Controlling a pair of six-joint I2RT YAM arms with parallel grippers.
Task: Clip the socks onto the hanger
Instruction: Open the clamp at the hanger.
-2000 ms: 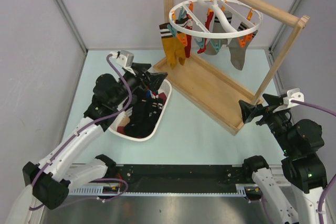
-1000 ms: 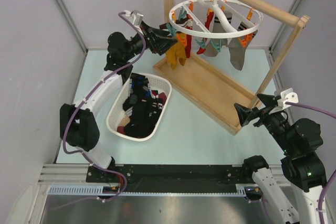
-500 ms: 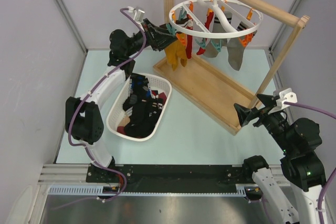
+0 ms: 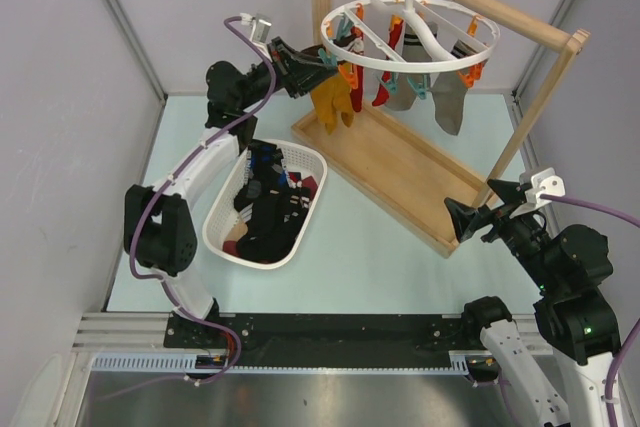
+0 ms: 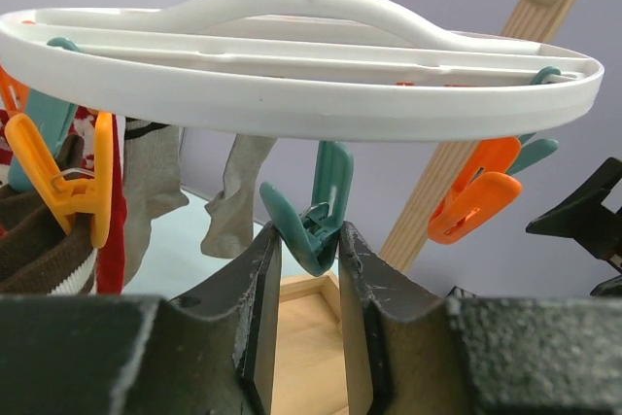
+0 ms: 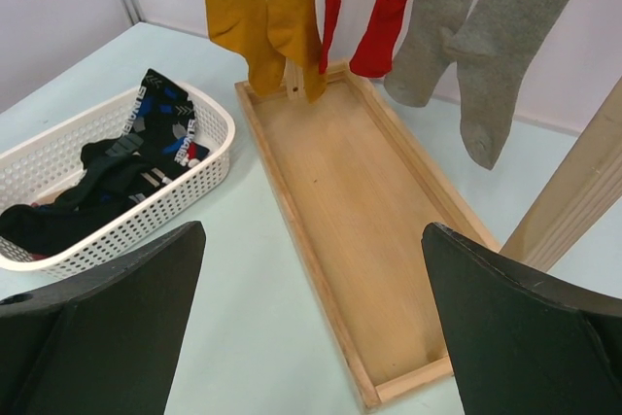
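**Hanging socks: part done**

Saw yellow, red and gray socks (image 4: 330, 102) hung from the hanger (image 5: 292, 99). Saw more dark socks (image 4: 270, 222) piled in the white basket (image 6: 165, 206) on the table (image 4: 370, 247), not yet clipped. Found the left hand (image 5: 301, 240) up under the ring, pinching a teal clip (image 5: 316, 211) with no sock in it. Found the right hand (image 6: 313, 240) spread wide and bare, low near the wooden frame (image 4: 400, 172). Guessed about half the job left.

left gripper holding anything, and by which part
The left gripper pinches a teal clip of the hanger by its lower end, one finger on each side. No sock is in it.
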